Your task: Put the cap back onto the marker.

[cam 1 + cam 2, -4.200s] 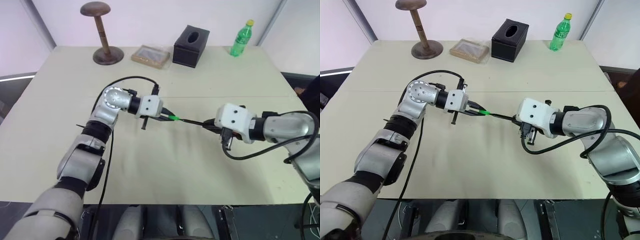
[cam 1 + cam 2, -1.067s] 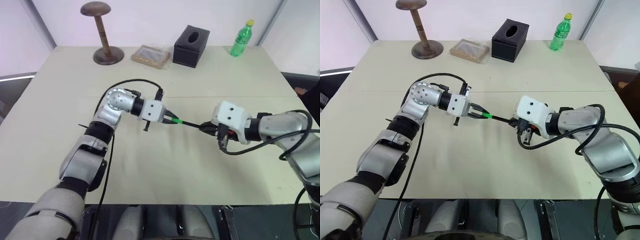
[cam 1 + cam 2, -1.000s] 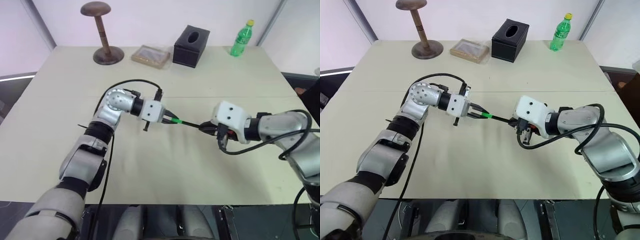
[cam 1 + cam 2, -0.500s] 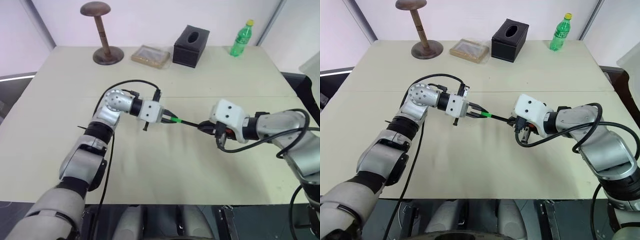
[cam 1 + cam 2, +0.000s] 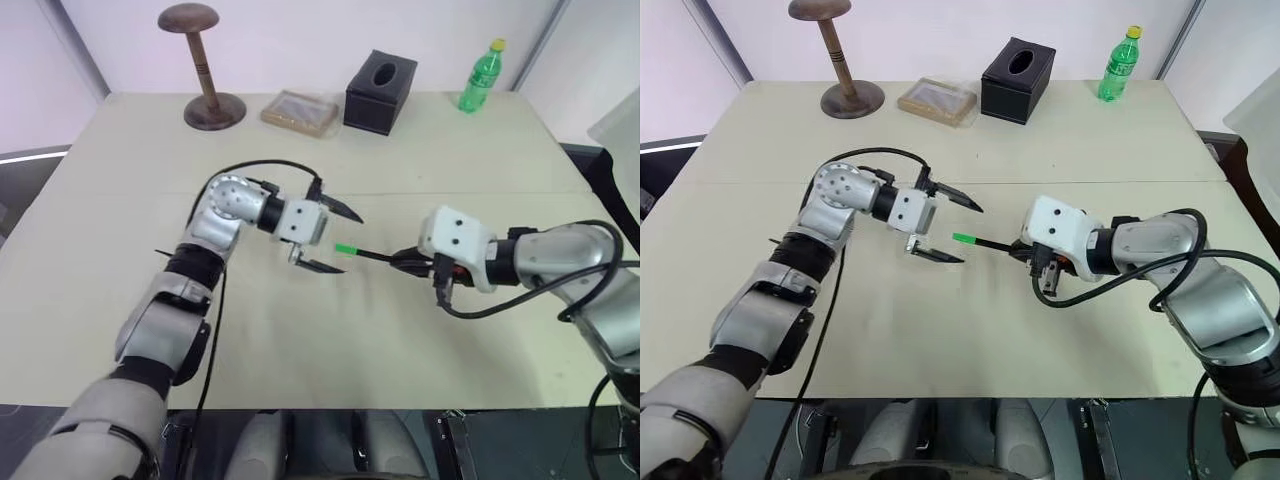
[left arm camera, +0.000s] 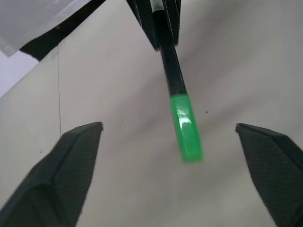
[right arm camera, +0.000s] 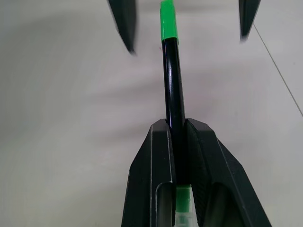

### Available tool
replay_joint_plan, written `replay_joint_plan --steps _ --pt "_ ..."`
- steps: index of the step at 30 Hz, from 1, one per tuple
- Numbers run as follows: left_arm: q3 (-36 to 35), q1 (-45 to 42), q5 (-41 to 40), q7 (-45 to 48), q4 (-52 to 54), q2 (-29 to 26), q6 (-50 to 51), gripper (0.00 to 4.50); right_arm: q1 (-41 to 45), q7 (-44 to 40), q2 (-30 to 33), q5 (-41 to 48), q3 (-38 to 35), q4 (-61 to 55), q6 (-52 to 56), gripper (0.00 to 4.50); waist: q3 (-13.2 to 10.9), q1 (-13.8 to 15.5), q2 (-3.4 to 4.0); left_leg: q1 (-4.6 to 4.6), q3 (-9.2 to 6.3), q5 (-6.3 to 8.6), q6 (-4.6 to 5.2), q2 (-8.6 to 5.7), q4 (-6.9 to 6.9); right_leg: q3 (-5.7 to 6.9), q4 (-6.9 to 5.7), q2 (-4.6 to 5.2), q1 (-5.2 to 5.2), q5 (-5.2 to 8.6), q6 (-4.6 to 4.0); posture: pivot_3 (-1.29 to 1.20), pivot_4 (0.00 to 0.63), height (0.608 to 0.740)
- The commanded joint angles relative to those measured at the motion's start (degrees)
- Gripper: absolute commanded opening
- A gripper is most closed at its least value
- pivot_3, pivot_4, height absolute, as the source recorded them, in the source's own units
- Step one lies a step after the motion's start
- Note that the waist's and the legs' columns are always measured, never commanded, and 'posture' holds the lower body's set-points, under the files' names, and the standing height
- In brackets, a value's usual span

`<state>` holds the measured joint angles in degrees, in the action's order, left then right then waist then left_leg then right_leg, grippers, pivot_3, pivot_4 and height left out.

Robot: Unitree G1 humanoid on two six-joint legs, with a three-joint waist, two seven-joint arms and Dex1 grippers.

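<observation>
Left gripper [image 5: 334, 240], fingers spread wide apart, one finger [image 5: 346, 210] toward the far edge of the table [image 5: 90, 240] and the other [image 5: 322, 266] toward the near edge. Nothing is held between its pads. The cap [image 5: 346, 249], a small bright green cylinder, sits on the end of the marker [image 5: 372, 256] and lies in the gap between the two spread fingers, touching neither; in the left wrist view the cap [image 6: 185, 127] hangs midway between the finger pads [image 6: 71, 165]. Right gripper [image 5: 407, 263], fingers pressed together on the other end of the marker, holds the black stick above the middle of the table, roughly level, pointing at the left gripper. In the right wrist view the marker [image 7: 173, 94] runs out from between the closed fingers [image 7: 151, 189], with the cap [image 7: 168, 21] at its tip between the two tips of the left gripper. Along the far edge of the table stand a wooden stand [image 5: 205, 70], a flat tray [image 5: 300, 112], a black box [image 5: 380, 92] and a green bottle [image 5: 478, 78].
</observation>
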<state>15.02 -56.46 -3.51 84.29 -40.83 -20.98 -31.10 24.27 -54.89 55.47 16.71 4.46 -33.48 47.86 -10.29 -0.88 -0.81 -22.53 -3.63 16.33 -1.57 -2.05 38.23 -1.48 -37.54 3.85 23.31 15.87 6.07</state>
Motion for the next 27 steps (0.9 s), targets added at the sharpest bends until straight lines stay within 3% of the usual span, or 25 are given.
replay_joint_plan --steps 1,5,13,19,27 --pt "-2.48 0.83 -3.09 -0.46 5.83 -2.76 5.60 4.48 -2.92 0.27 1.76 0.34 -4.38 0.10 -1.73 0.00 0.00 0.13 0.00 0.00 0.00 0.00 0.00 0.00 0.00 0.00 0.00 0.00 0.01 0.00 0.00 0.00 0.150 0.740" --pt "-4.33 2.70 -4.44 -4.01 11.67 -4.68 13.42 4.48 -8.24 4.03 0.86 0.10 -8.69 0.79 -0.18 0.00 0.00 0.44 -0.01 -0.01 0.00 0.00 0.00 -0.03 0.04 0.00 0.00 0.06 -0.04 0.00 0.00 0.00 0.150 0.740" --pt "-4.90 8.63 -6.50 -9.34 24.12 -4.82 25.35 4.48 -8.48 25.54 -12.18 -4.35 -14.21 4.34 13.34 0.00 0.02 0.20 0.01 0.02 -0.01 -0.02 -0.04 -0.01 0.02 -0.05 -0.11 0.04 0.02 0.00 -0.01 0.00 0.150 0.740" --pt "-4.23 9.06 -6.79 -8.52 26.36 -5.67 27.81 4.48 -9.46 32.94 -17.29 -5.73 -18.21 7.95 17.47 0.00 0.02 0.25 0.01 0.02 0.01 -0.02 -0.04 -0.05 0.02 -0.05 -0.10 0.06 0.01 0.00 -0.01 0.00 0.150 0.740" --pt "-3.98 8.79 -6.72 -8.25 26.29 -5.90 28.76 4.48 -14.02 35.81 -20.50 -4.83 -19.35 5.94 20.42 0.00 0.03 0.07 0.02 0.02 0.02 -0.02 -0.03 -0.05 0.01 -0.05 -0.11 0.05 0.01 0.00 -0.01 0.00 0.150 0.740"
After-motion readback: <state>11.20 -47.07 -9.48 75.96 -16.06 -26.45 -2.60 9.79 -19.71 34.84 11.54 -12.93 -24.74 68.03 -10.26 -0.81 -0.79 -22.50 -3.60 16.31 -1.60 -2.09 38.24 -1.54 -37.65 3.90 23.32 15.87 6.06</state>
